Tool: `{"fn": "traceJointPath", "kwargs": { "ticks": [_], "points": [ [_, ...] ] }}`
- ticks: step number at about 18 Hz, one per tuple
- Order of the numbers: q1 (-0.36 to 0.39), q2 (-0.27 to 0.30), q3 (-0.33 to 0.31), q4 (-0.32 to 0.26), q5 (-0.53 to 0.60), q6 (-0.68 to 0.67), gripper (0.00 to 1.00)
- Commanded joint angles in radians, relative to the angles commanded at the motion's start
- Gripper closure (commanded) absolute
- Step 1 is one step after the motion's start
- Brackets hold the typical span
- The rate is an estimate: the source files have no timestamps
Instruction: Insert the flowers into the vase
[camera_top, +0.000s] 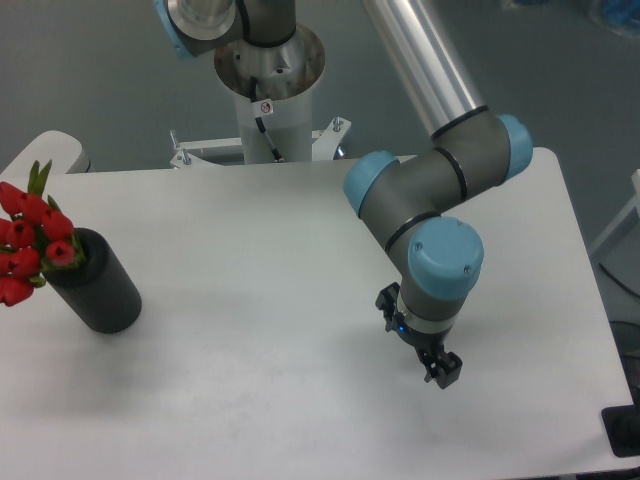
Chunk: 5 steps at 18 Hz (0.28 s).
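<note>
The flowers, red tulip buds with green leaves, stand in the mouth of the black vase at the table's left edge, leaning out to the left. My gripper hangs over the right half of the table, far from the vase. It is largely hidden under the blue-capped wrist joint. One fingertip shows at the lower right and another at the upper left, set wide apart. It is open and holds nothing.
The robot's base column rises behind the back edge of the white table. The arm's grey links and blue joints reach over the right half. A dark object sits at the lower right corner.
</note>
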Motion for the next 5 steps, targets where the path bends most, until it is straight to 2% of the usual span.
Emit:
{"fn": "traceJointPath", "kwargs": {
  "ticks": [5],
  "points": [
    [0.000,-0.003,-0.002,0.002,0.000,0.000,0.00]
  ]
}}
